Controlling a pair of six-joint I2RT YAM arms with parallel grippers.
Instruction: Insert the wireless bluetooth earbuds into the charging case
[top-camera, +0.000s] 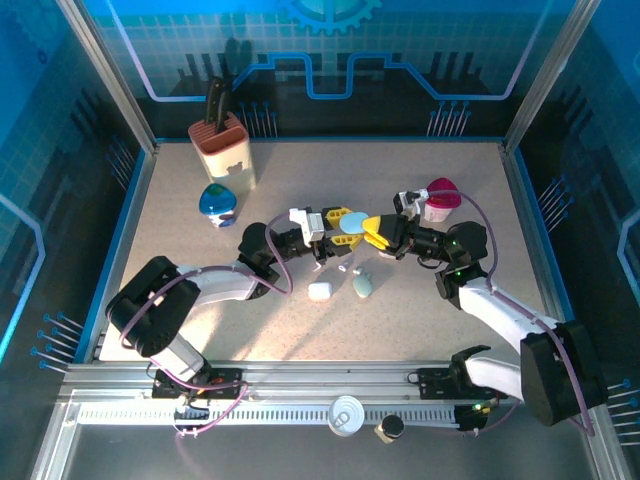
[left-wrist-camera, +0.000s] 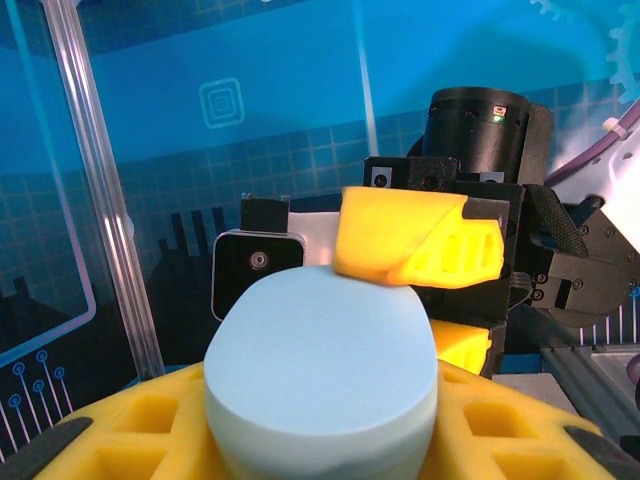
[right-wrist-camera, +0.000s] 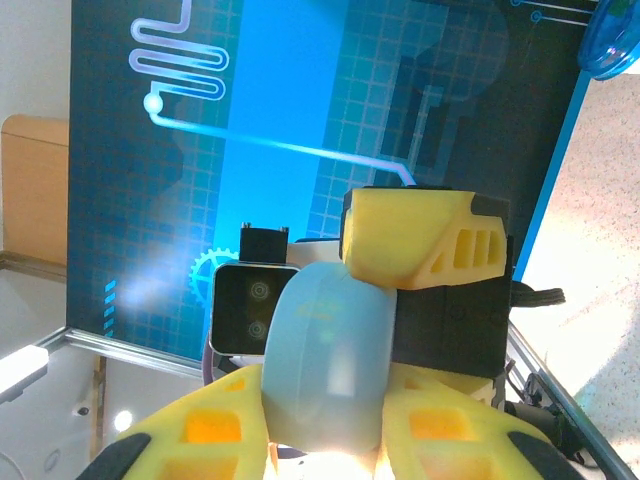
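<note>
Right gripper (top-camera: 377, 232) and left gripper (top-camera: 336, 218) both clamp blue case (top-camera: 351, 225) midair; case looks closed, earbuds (top-camera: 343, 268) loose on table (top-camera: 200, 270), none inserted

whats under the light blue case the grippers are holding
On the table, slightly nearer the arms, lie tiny white earbuds, a white case and a teal case. The spot straight below the light blue case is hidden by the case itself.

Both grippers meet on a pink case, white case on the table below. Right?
No, the case between the left gripper and right gripper is pale blue, as the left wrist view shows. The white case does lie on the table below.
</note>
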